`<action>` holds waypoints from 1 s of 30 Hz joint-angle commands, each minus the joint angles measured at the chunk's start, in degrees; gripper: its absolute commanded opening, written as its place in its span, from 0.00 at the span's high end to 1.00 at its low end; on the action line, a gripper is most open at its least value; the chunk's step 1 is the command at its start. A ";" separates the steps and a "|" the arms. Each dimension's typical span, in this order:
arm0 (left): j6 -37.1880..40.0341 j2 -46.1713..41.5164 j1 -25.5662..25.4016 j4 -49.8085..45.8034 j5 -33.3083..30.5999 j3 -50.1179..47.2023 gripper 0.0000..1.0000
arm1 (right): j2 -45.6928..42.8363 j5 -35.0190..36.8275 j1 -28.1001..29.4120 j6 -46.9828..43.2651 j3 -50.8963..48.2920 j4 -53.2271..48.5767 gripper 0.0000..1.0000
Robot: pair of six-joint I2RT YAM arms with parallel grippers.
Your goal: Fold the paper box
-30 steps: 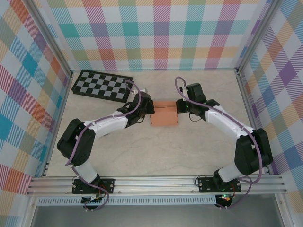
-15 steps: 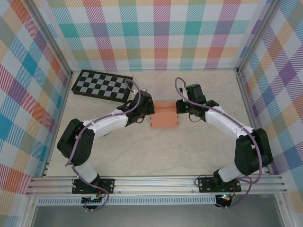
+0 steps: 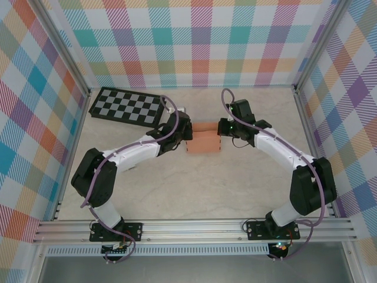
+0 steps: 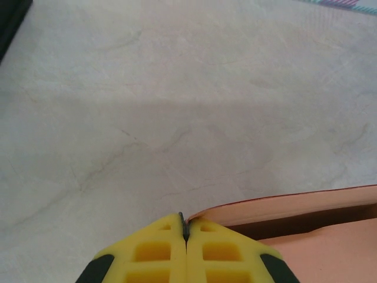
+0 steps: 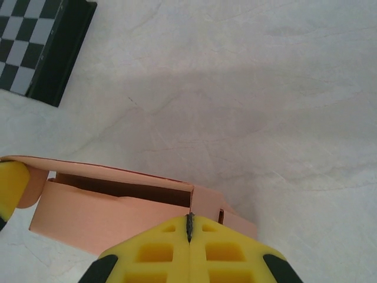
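The paper box (image 3: 203, 141) is a small salmon-orange card box, partly folded, held up above mid-table between both arms. Its long top flap stands slightly raised, leaving a dark slot (image 5: 118, 187) along the body. My left gripper (image 3: 188, 137) is shut, its yellow tips (image 4: 184, 227) pressed against the box's left end, where the flap edge (image 4: 306, 203) curls onto the right finger. My right gripper (image 3: 220, 131) is shut too, its tips (image 5: 189, 223) against the box's right end wall (image 5: 209, 203). Each pair of jaws pinches the box's thin card. The left finger (image 5: 10, 187) touches the box's far end in the right wrist view.
A black-and-grey checkerboard (image 3: 126, 106) lies at the back left, its corner (image 5: 35, 47) showing beyond the box. The marble-look tabletop (image 3: 194, 188) is ringed by aluminium rails and plaid walls. Purple cables loop over both wrists.
The shut right gripper and the box have shifted a little toward the far side of the table. The right gripper has also turned a little.
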 commanded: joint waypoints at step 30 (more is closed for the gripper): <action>1.16 0.49 -1.77 9.65 -1.89 -6.02 1.00 | -0.87 -1.76 0.92 -1.84 -8.83 5.77 1.00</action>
